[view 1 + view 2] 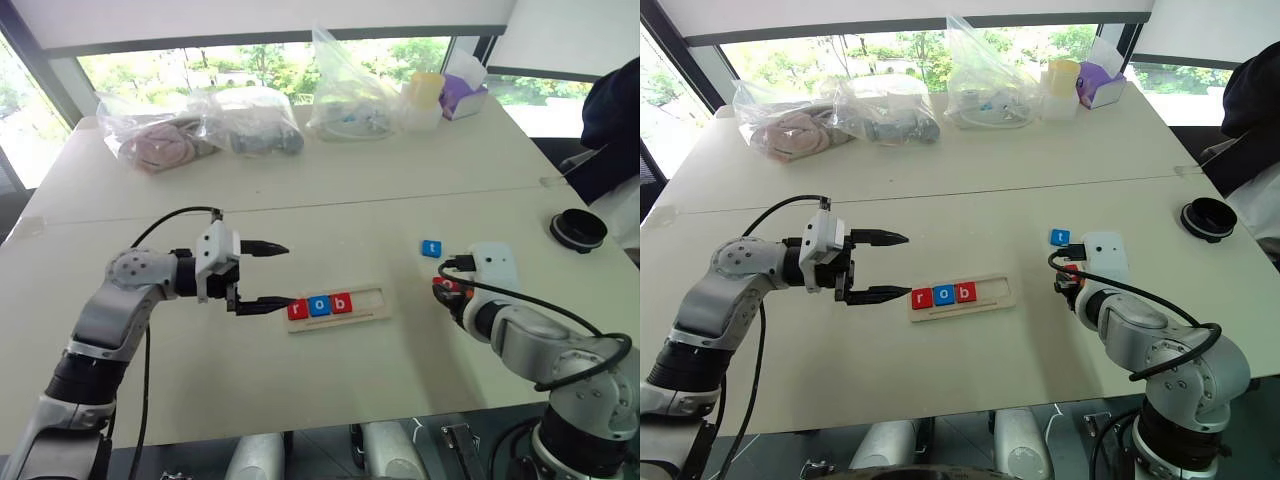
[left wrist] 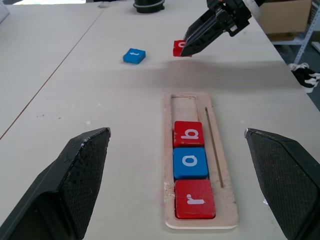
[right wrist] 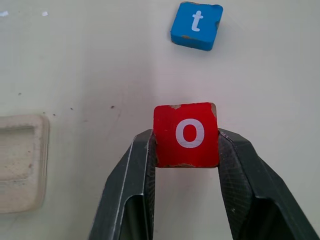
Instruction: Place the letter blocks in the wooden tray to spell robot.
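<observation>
Head view, your stock on the table (image 1: 330, 210): one wooden tray (image 1: 372, 297) with three letter blocks seated at its left end, red r (image 1: 298, 310), blue o (image 1: 319, 306), red b (image 1: 341, 302), leaving two slots bare at the right end; one blue t block (image 1: 431, 248) lying loose on the table right of the tray; one black round object (image 1: 578, 230) near the right edge; three clear bags (image 1: 255, 120) along the far side, plus one yellow-capped container (image 1: 424, 95) and one purple box (image 1: 463, 97). Your left claw (image 1: 270, 274) stands wide open with nothing in it, just beside the tray's left end. Left wrist view: you count the same three blocks in the tray, r nearest, then o, then b; beyond the tray, one blue block on the table and your right claw (image 2: 186, 49) pinching one red block (image 2: 178, 48). Right wrist view: your right claw is clamped on one red o block, a finger (image 3: 131, 185) on each side, with the blue t beyond it and the tray's empty end off to one side. Letter blocks total: five.
</observation>
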You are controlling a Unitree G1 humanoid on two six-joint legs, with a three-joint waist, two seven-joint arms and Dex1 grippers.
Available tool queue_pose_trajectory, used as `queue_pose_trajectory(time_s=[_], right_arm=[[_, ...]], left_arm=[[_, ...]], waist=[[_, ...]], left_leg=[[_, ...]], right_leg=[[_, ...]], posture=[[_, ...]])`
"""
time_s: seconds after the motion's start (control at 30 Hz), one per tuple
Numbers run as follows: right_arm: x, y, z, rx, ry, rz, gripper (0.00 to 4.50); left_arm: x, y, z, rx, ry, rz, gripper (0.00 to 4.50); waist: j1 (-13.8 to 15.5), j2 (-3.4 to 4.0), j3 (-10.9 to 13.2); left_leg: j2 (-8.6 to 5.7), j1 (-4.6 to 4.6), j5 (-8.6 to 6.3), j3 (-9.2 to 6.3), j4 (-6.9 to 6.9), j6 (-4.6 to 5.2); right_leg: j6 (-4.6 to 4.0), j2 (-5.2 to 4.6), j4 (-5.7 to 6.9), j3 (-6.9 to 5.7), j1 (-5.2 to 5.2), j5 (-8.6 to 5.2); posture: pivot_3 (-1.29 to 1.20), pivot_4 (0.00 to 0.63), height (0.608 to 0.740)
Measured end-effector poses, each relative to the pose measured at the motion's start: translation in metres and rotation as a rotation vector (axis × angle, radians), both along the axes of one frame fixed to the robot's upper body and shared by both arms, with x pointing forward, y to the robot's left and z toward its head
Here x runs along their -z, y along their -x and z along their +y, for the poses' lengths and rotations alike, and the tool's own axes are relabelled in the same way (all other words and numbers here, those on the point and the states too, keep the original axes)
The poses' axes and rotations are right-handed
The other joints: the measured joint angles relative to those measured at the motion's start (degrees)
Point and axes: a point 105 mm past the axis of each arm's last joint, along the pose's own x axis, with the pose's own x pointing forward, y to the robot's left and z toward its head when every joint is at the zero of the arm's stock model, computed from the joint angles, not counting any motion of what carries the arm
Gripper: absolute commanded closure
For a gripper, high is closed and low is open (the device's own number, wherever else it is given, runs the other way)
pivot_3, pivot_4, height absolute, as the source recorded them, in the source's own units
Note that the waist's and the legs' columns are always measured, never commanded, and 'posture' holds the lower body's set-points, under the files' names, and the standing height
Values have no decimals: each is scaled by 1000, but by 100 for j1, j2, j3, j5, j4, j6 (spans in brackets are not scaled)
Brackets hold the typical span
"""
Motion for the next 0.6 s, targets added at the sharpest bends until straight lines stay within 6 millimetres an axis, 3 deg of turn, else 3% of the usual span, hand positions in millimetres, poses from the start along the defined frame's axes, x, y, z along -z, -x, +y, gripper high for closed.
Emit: queue_pose_trajectory(time_s=[0.27,0.47,0.5,0.6], right_arm=[[13,1,4,17,-41,80,3377],[10,-1,5,-26,-32,105,333],[7,-2,5,-59,-9,106,36],[-5,-3,7,-191,31,114,36]], left_arm=[[1,0,1,-5,-6,-1,0],[3,0,2,-11,-10,3,0],[3,0,2,-12,-10,2,0],[3,0,2,-14,-13,0,0]], waist=[[-8,0,0],[-5,1,1],[-5,4,2],[-4,3,3]], left_leg=[[1,0,-1,0,-4,1],[2,-3,-1,2,-5,2],[2,-4,-1,4,-5,2],[2,-4,-4,5,-5,7]], right_leg=[[0,1,-6,0,0,0],[0,1,-18,0,4,0],[0,0,-22,1,4,0],[0,0,-31,0,8,0]], posture=[[0,150,740],[0,150,740],[0,150,740],[0,150,740]])
